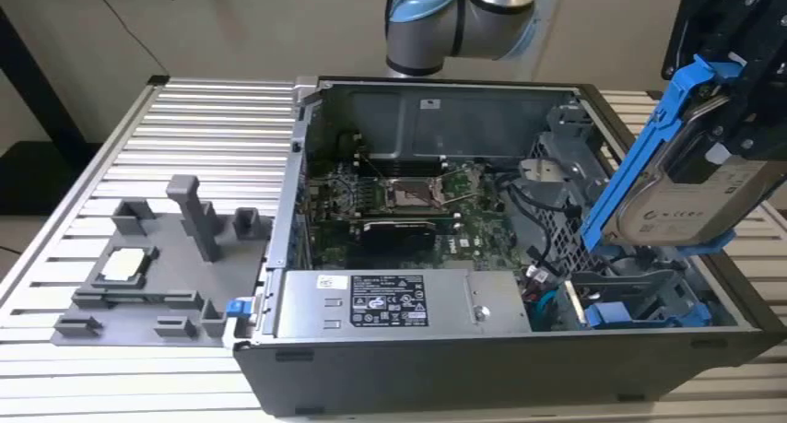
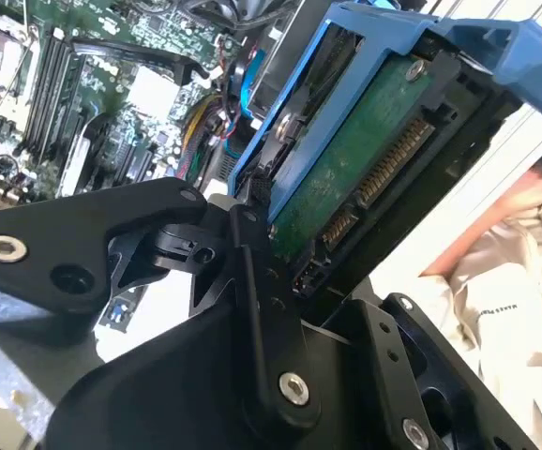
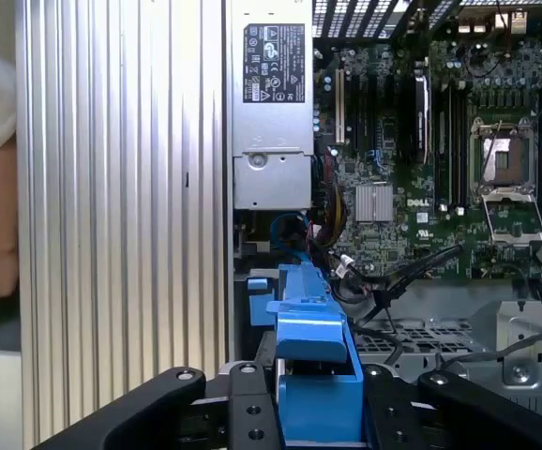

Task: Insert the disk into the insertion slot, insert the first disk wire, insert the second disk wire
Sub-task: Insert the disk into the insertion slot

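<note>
Desk (image 1: pixel 184 128): ribbed metal, open computer case (image 1: pixel 369 386) sitting on it.
Tool (image 1: pixel 735 100): clamped on the disk (image 1: pixel 695 197), gripping its blue carrier.
Insertion slot (image 1: pixel 633 294): empty; disk hangs tilted above it.
Risk: that tilt could jam a corner on the cage, or snag the cables (image 1: pixel 522 202).

Disk (image 1: pixel 707 188): silver-grey metal body with a dull sheen. Its pale paper label (image 1: pixel 687 218) is matt.
Carrier frame (image 1: pixel 633 165): bright blue moulded plastic, smooth, slightly glossy.
Circuit board (image 2: pixel 346 169) on the disk: green, lacquered look.
Tool (image 3: pixel 318 403): smooth black matt plates with bright metal screw heads (image 2: pixel 293 386).
Tabletop (image 1: pixel 184 128): ribbed pale metal, satin finish.
Computer case (image 1: pixel 492 377): grey sheet metal, matt outside.
Power supply box (image 1: pixel 492 303): bare light metal with a faint sheen and a smooth sticker (image 1: pixel 387 300).
Fixture (image 1: pixel 184 220): grey matt plastic.
Pale cloth (image 2: pixel 505 309): creased, matt.
</note>
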Robot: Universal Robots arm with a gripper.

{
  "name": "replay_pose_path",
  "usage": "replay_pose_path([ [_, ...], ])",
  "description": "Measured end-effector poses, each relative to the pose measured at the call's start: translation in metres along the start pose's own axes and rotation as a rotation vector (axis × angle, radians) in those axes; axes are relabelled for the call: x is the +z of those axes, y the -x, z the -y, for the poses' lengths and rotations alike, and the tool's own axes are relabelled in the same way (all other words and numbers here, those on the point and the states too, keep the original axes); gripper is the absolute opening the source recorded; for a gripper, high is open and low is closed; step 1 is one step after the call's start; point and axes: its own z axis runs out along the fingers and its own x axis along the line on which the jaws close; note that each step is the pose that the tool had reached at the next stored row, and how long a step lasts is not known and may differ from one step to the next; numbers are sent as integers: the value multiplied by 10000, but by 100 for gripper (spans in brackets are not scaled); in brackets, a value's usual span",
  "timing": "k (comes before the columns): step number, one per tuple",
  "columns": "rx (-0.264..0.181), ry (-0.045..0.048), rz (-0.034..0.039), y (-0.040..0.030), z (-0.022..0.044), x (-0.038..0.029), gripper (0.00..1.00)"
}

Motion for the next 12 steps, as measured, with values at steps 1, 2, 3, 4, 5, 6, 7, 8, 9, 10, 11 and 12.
replay_pose_path([
  [1, 0, 0, -2, 0, 0, 0, 33],
  [2, 0, 0, -5, 0, 0, 0, 33],
  [3, 0, 0, -7, 0, 0, 0, 33],
  [4, 0, -1, -10, 0, 0, 1, 33],
  [5, 0, 3, -11, 1, 0, 3, 33],
  [6, 1, 39, -13, 1, 0, 5, 33],
  [7, 2, 88, -18, 1, -1, 12, 33],
  [8, -8, 91, -11, 1, 0, 28, 33],
  [9, -25, 92, -8, 1, 4, 43, 33],
  [10, -30, 96, -6, 1, 9, 52, 33],
  [11, -44, 168, -6, 1, 26, 66, 33],
  [12, -65, 224, -10, 2, 49, 78, 33],
])
